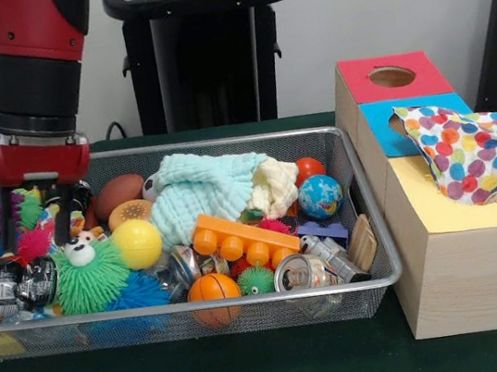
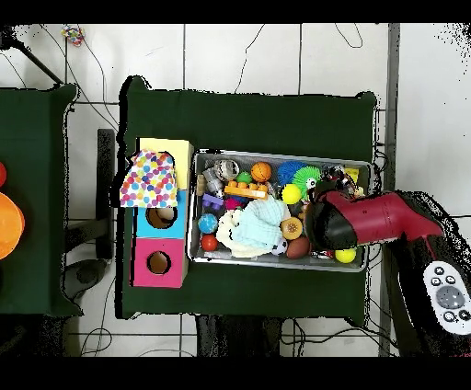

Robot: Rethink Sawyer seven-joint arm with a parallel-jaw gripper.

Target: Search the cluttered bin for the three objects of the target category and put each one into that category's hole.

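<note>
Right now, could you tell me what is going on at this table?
A red robot arm has its claw lowered into the end of a wire bin packed with toys, balls, cans and cloths. The claw sits among spiky toys beside a green spiky toy; whether it holds anything cannot be seen. Next to the bin stands a wooden box with red, blue and yellow tops. A spotted cloth is draped over the box, partly covering the blue section's hole.

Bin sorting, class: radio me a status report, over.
Gripper down in bin's end, jaws hidden. Nothing visibly held. Spotted cloth drapes over the box's blue hole.
</note>
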